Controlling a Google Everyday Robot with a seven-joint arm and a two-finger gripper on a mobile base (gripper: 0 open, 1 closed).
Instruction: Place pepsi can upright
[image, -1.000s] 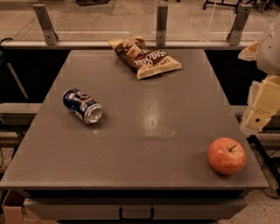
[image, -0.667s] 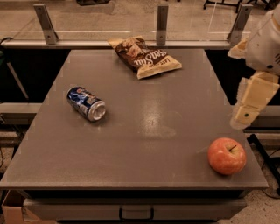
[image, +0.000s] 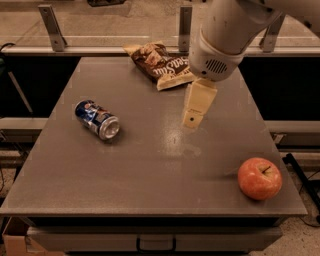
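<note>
Since the pepsi can (image: 97, 119) lies on its side at the left of the table (image: 150, 195), it needs righting. The gripper (image: 192, 118) hangs over the middle, well apart from it, presumably ahead of a reach; released or clenched, I can't tell.

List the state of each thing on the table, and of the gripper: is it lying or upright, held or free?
pepsi can: lying on its side on the left of the table, not held.
chip bag: lying flat near the far edge, crinkled.
apple: resting stem up near the right front corner.
gripper: hanging above the middle of the table, right of the can, touching no object.
</note>
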